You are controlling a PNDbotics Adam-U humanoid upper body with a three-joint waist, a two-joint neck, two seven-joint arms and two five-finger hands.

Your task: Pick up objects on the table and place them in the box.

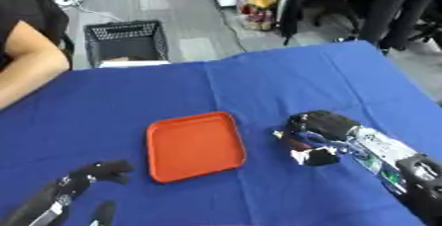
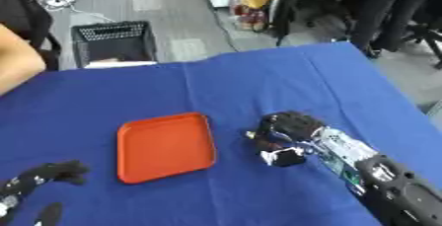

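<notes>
Right hand (image 1: pixel 315 138) sits centre-right of frame, knuckles up, fingers curled down onto the blue-covered desk (image 1: pixel 259 82). Something small and pale (image 1: pixel 313 157) shows at the lower edge of the hand, under the fingertips. Can't tell what it is, or whether the fingers actually have it pinched or are just closing over it. No other loose object visible on the cloth.

Orange tray (image 1: pixel 194 146) lies flat just left of the right hand, near but apart, centre of frame. Shallow rim, nothing in it. It's the only open container on the desk, so I read it as the "box". A black mesh crate (image 1: pixel 127 42) stands on the floor beyond the desk's far edge, upper left; less likely target.

Left hand (image 1: pixel 86 178) idle at lower left, fingers relaxed, holding nothing.

Handling guess: item is small enough to hide almost fully under the hand, so probably light. Stiff or soft, can't say. Small things on cloth tend to slide or drag the fabric when pinched from above, so best hold is thumb against fingers across its sides, then lift clear before moving left over the tray. Risk: it slips out mid-carry, or the cloth bunches and nudges the tray.
</notes>
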